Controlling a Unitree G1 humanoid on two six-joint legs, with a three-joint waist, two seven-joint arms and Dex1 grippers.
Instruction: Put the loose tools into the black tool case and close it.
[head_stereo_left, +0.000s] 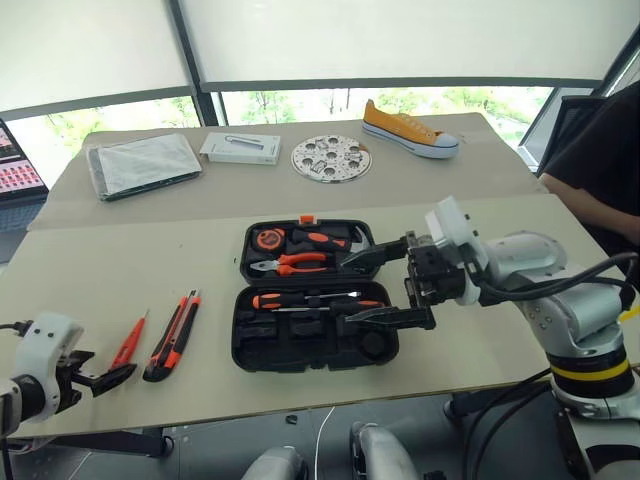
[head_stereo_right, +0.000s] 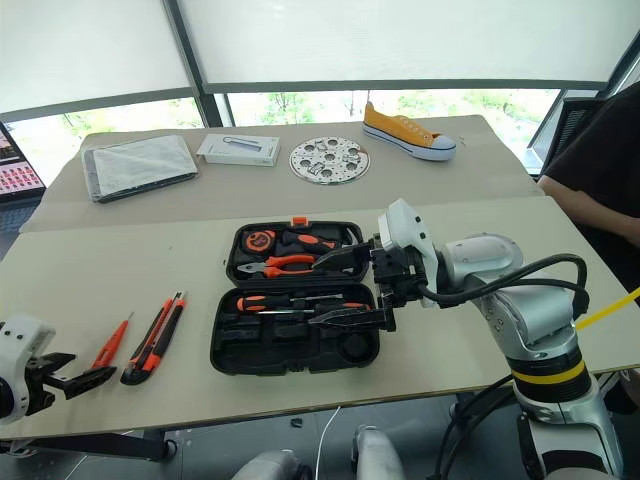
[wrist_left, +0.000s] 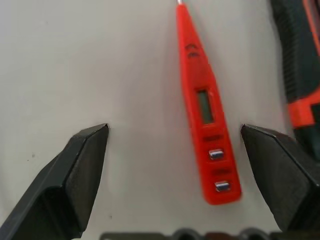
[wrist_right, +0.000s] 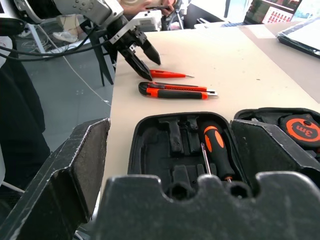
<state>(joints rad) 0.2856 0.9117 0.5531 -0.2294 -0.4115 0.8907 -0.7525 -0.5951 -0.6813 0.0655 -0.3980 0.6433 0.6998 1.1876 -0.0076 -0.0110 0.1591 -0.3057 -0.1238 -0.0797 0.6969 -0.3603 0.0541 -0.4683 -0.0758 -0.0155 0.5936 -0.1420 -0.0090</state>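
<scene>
Left tool (head_stereo_left: 108, 379): at the near edge of the tabletop (head_stereo_left: 120, 270), its two black fingers spread apart and empty, tips lying on either side of the butt of the slim orange tester screwdriver (head_stereo_left: 128, 342).
Tester from the left wrist view: the tester lies between the spread fingers but off-centre, closer to one finger (wrist_left: 280, 170) than the other, tip pointing away from the tool.
Utility knife (head_stereo_left: 172, 335): just beside the tester, on the side nearer the case, lying roughly parallel to it; both are loose on the tabletop.
Step in hand (judgement): picking up the tester. To do it well, shift the left tool sideways until the tester sits midway between the fingers, come down low over the flat body, and close across its narrow width without nudging the knife.
Right tool (head_stereo_left: 385, 286): hovering over the right part of the open black tool case (head_stereo_left: 315, 340), fingers wide apart and gripping nothing.
Case: open flat, beyond and to the right of the left tool. The near half holds black-and-orange-handled screwdrivers (head_stereo_left: 305, 299); the far half holds pliers (head_stereo_left: 290, 263) and a tape measure (head_stereo_left: 268, 239).
Hard to make out: the right tool covers the case's right-hand slots, so what lies there is unclear. A small grey tape roll cannot be picked out.
Cut off: a person's dark sleeve (head_stereo_left: 600, 160) at the far right edge.
</scene>
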